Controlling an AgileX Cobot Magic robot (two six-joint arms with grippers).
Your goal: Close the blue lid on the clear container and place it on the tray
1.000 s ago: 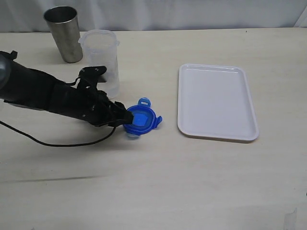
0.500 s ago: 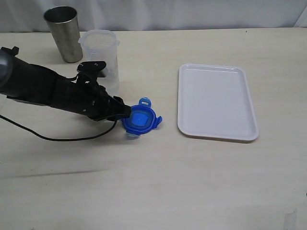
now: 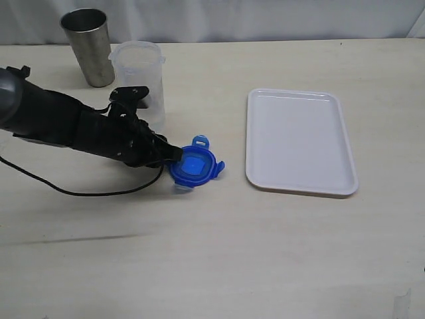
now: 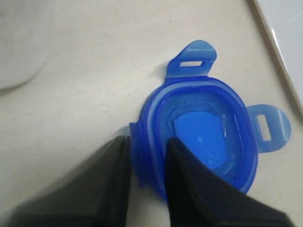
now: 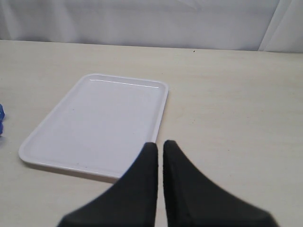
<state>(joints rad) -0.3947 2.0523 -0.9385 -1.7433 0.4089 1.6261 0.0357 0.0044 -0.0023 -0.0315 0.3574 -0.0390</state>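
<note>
Front strip of the tabletop (image 3: 232,266) is lying bare. Further in, on the left half, the blue lid (image 3: 196,165) is resting flat on the tabletop with its hollow side facing up; in the left wrist view two of its flaps (image 4: 194,54) are sticking out from the rim. The left claw (image 3: 174,157) is reaching in low from the left and pinching the lid's rim: one black finger (image 4: 118,161) is sitting outside the rim, the other inside the hollow, and the blue wall is filling the narrow gap between them. The black arm (image 3: 60,123) is stretching away to the left edge, with a thin cable (image 3: 80,194) trailing on the tabletop beside it. To the right of the lid, apart from it, the white tray (image 3: 299,139) is lying flat, nothing on it. Behind the arm the clear container (image 3: 139,73) is standing upright and uncapped, well apart from the tray. Just behind and to its left a metal cup (image 3: 89,46) is standing upright, near the pale curtain (image 3: 265,16). In the right wrist view the right claw (image 5: 160,143) is hanging over the tabletop near one short end of the tray (image 5: 99,118), fingers closed almost together, gripping nothing.
</note>
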